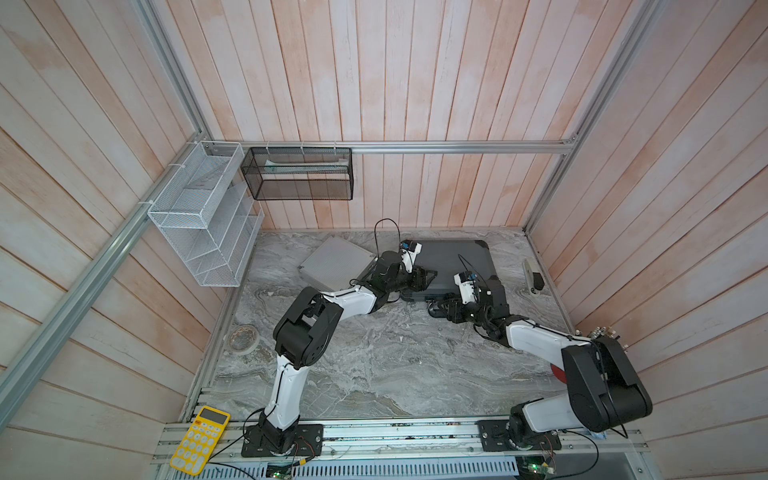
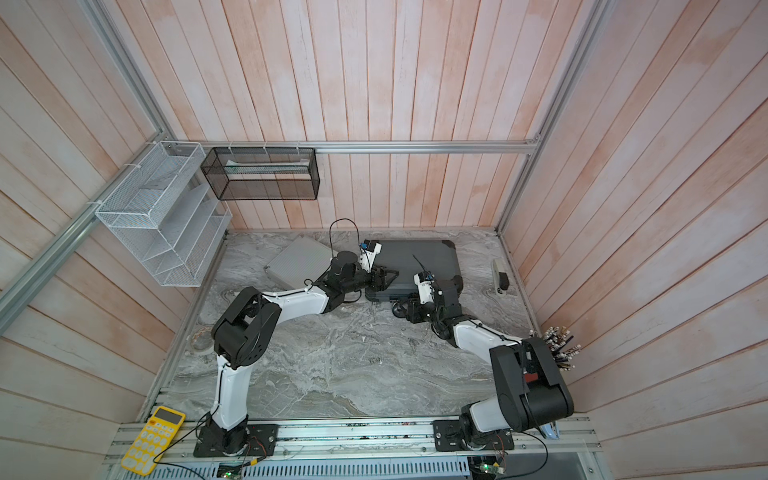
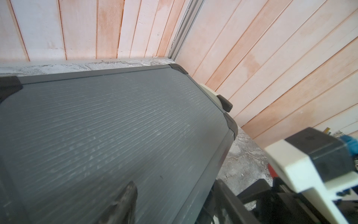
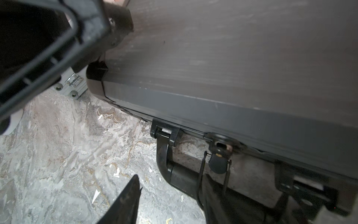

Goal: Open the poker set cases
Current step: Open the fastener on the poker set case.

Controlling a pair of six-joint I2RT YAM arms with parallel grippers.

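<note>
Calculator (image 1: 199, 439), yellow, sits on the metal rail at the near left corner. Higher up, a white wire rack (image 1: 203, 220) and a black mesh basket (image 1: 297, 174) hang from the wall frame. On the grey marbled surface (image 1: 374, 365) a tape roll (image 1: 243, 338) lies near the left edge. Farther back the ribbed silver case (image 1: 334, 264) lies flat and closed, turned at an angle, with its near right corner hidden under the left arm's wrist. Just beside it to the right is the larger dark grey case (image 1: 457, 253) with black corners, also flat with its lid down, close to the back wall. The left fingers (image 3: 122, 203) are at its near left corner, spread apart. One tip lies over the ribbed lid and the other stands past the front edge. They have hold of nothing visible; whether the upper tip touches the lid I cannot tell. The right fingers (image 4: 124, 203) are low at the case's front side, parted and gripping nothing. The black handle (image 4: 168, 166) lies folded down on the surface, one end just ahead of the gap between them. A latch (image 4: 219, 144) shows on the front edge next to the handle's hinge. At the far right a cream-and-black object (image 1: 533, 277) lies near the side wall, apart from the case.
</note>
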